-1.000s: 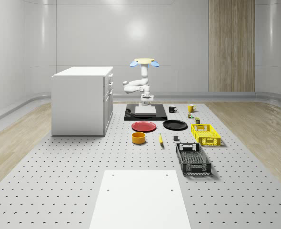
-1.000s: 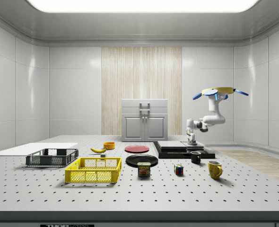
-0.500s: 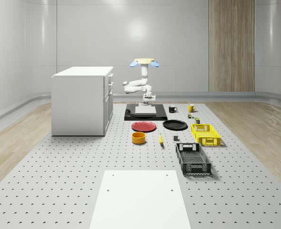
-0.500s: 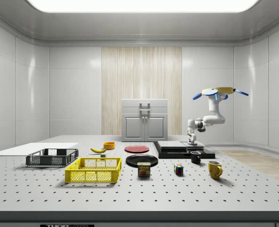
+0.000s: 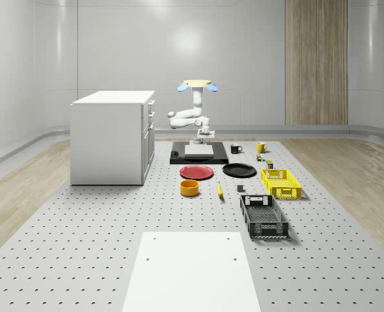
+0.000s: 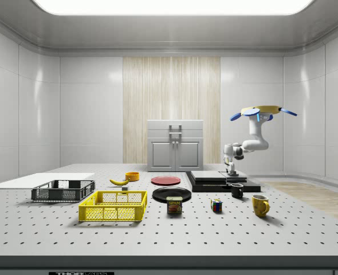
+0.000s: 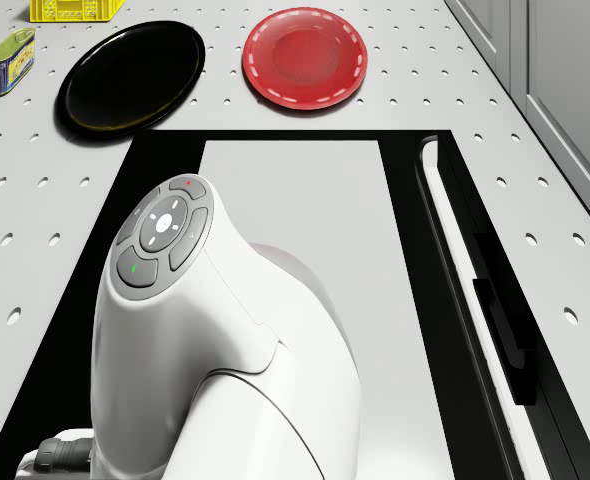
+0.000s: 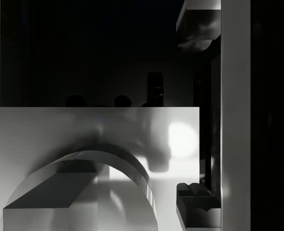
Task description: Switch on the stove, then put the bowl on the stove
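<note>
Orange bowl [image 5: 189,188] on the table, well apart from the stove [image 5: 198,153].

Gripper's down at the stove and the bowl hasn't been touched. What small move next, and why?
Probably ease the gripper toward the control strip along the stove edge. The drone hovers above the stove's far end, arm folded down, gripper just over the top, while the bowl sits out on the table, so switching comes first.
</note>
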You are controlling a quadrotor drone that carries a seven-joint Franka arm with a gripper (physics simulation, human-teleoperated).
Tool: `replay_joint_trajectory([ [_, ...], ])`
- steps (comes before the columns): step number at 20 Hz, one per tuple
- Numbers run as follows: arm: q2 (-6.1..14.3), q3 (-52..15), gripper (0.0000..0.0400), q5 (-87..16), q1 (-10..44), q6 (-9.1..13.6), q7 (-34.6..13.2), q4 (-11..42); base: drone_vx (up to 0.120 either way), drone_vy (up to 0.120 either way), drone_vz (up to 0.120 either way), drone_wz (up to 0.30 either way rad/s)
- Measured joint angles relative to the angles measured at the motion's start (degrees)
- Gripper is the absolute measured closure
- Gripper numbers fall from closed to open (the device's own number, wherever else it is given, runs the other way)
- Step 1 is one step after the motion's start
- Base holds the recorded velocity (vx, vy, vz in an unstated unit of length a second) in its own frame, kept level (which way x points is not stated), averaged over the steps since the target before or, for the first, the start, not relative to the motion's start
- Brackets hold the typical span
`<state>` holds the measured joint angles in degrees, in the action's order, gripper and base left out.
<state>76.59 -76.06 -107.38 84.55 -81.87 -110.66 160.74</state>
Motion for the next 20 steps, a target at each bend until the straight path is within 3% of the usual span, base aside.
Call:
replay_joint_trajectory([
  [16, 4.9, 0.1, 0.0, 1.6, -14.1, -4.2, 12.2, 1.8, 0.0, 0.0, 0.0, 0.0],
  [20, 5.9, 0.0, 0.0, 2.0, -17.3, -5.1, 15.4, 1.8, 0.12, 0.0, 0.0, 0.0],
])
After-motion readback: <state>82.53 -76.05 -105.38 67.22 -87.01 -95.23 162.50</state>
